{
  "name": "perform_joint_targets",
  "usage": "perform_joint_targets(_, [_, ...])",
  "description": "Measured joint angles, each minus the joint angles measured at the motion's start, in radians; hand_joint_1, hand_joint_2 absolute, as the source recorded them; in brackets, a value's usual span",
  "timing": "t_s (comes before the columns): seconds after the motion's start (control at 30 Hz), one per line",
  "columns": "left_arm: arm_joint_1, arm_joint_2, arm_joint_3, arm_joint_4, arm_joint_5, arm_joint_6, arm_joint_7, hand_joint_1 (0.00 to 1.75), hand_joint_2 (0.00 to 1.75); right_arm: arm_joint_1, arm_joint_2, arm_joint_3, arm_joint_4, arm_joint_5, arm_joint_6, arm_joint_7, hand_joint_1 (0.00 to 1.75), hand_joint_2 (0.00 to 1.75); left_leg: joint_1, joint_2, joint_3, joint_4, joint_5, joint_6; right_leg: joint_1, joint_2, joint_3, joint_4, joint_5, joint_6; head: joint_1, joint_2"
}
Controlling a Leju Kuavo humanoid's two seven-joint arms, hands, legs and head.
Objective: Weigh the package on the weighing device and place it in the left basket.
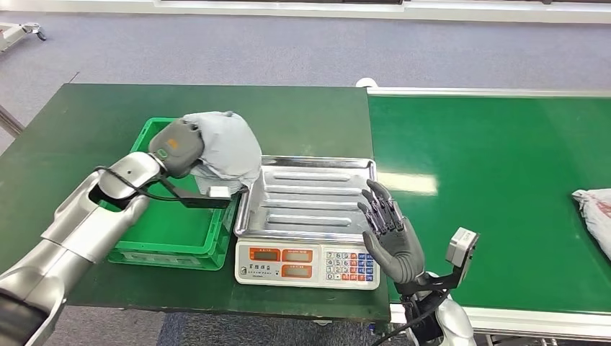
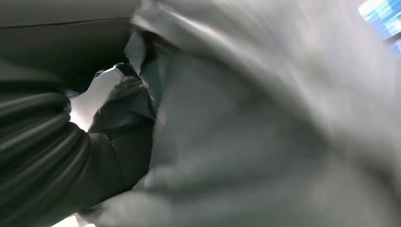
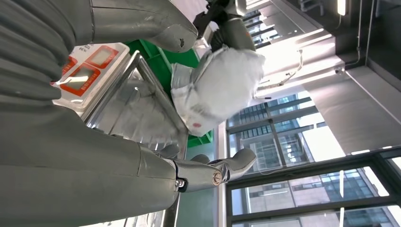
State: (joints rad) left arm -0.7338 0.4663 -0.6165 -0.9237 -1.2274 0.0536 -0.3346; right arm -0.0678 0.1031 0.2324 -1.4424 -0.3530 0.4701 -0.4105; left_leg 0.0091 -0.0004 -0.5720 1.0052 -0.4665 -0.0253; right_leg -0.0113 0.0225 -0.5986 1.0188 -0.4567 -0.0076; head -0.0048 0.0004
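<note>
My left hand (image 1: pixel 177 147) grips a grey plastic package (image 1: pixel 228 148), held in the air above the right side of the green basket (image 1: pixel 167 241), its lower edge hanging near the scale's left rim. The same package (image 2: pixel 265 123) fills the left wrist view, and in the right wrist view the package (image 3: pixel 220 85) hangs beside the scale tray. The weighing scale (image 1: pixel 310 263) has a bare steel tray (image 1: pixel 310 198) and a front keypad. My right hand (image 1: pixel 389 234) stands open with fingers spread at the scale's right front corner.
The scale and basket sit on a dark green table (image 1: pixel 94 115). A green conveyor belt (image 1: pixel 497 180) runs along the right, with another grey package (image 1: pixel 594 213) at its right edge. Grey floor lies beyond the table.
</note>
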Motion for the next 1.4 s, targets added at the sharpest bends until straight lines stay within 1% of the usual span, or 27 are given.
perform_joint_targets(0.07, [0.023, 0.023, 0.037, 0.010, -0.013, 0.006, -0.002, 1.75, 1.75, 0.000, 0.000, -0.002, 0.000, 0.000, 0.001, -0.001, 0.00, 1.75, 0.001, -0.001, 0.000, 0.000, 0.000, -0.001, 0.000, -0.002, 0.001, 0.000, -0.001, -0.001, 0.000, 0.000])
perform_joint_targets(0.17, [0.048, 0.043, 0.068, 0.016, -0.026, 0.001, -0.001, 1.75, 1.75, 0.000, 0.000, -0.003, 0.000, 0.000, 0.002, -0.002, 0.00, 1.75, 0.001, -0.005, 0.000, 0.000, 0.002, -0.002, 0.000, -0.005, 0.002, 0.000, -0.001, -0.001, 0.000, 0.000])
perform_joint_targets(0.4, [0.076, 0.073, 0.101, 0.025, -0.042, -0.021, 0.009, 1.75, 1.75, 0.000, 0.000, -0.003, 0.000, 0.006, 0.001, -0.001, 0.00, 1.75, 0.001, -0.006, -0.001, 0.000, 0.003, -0.002, 0.000, -0.006, 0.002, 0.000, 0.000, -0.001, 0.000, 0.000])
perform_joint_targets(0.57, [0.099, 0.099, 0.132, 0.048, -0.083, -0.023, 0.026, 1.75, 1.75, 0.011, 0.000, -0.009, -0.002, 0.020, -0.009, 0.007, 0.00, 1.75, 0.001, -0.006, -0.001, 0.000, 0.003, -0.002, 0.000, -0.006, 0.001, 0.000, 0.000, -0.001, 0.000, 0.000])
perform_joint_targets(0.77, [0.114, 0.103, 0.162, 0.106, -0.143, -0.035, 0.063, 1.75, 1.75, 0.029, 0.000, -0.013, -0.018, 0.036, -0.027, 0.015, 0.00, 1.75, 0.001, -0.006, -0.003, 0.000, 0.003, -0.002, 0.000, -0.006, -0.002, 0.000, 0.000, -0.001, 0.000, 0.000])
perform_joint_targets(1.17, [0.128, 0.106, 0.170, 0.153, -0.154, -0.037, 0.067, 1.75, 1.75, 0.034, 0.000, -0.013, -0.025, 0.039, -0.032, 0.016, 0.00, 1.75, 0.001, -0.006, -0.005, 0.000, 0.003, -0.002, 0.000, -0.006, -0.003, 0.000, 0.000, -0.001, 0.000, 0.000])
perform_joint_targets(1.27, [0.125, 0.106, 0.170, 0.162, -0.180, -0.055, 0.084, 1.75, 1.75, 0.035, 0.000, -0.014, -0.026, 0.039, -0.038, 0.016, 0.00, 1.75, 0.001, -0.006, -0.005, 0.000, 0.002, -0.003, 0.000, -0.006, -0.004, 0.000, 0.000, -0.001, 0.000, 0.000])
perform_joint_targets(1.4, [0.104, 0.109, 0.170, 0.186, -0.233, -0.104, 0.129, 1.75, 1.75, 0.046, 0.000, -0.016, -0.038, 0.039, -0.046, 0.015, 0.00, 1.75, 0.001, -0.006, -0.005, 0.000, 0.002, -0.003, 0.001, -0.005, -0.004, 0.000, 0.000, -0.002, 0.000, 0.000])
